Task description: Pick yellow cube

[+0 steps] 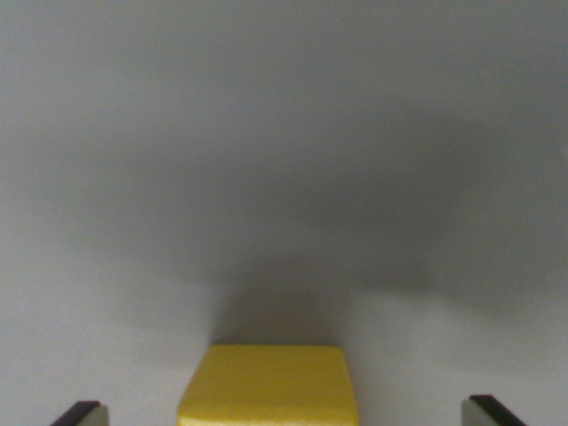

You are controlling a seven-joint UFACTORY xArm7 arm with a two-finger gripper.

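Matte yellow cube with rounded edges (269,386): bottom centre of frame, resting on plain grey surface (284,160). Gripper (282,414): dark fingertips (78,414) at both lower corners, spread wide, clear of cube's sides.

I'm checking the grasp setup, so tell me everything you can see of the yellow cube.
The yellow cube sits at the bottom centre of the wrist view, cut off by the lower edge, so only its top face and a strip of its front show. It looks solid and matte, plain yellow with softly rounded corners and no markings. It rests flat and upright on the grey surface, casting a soft shadow behind it. It lies between the two fingertips of the open hand, with clear gaps on both sides; nothing touches it.
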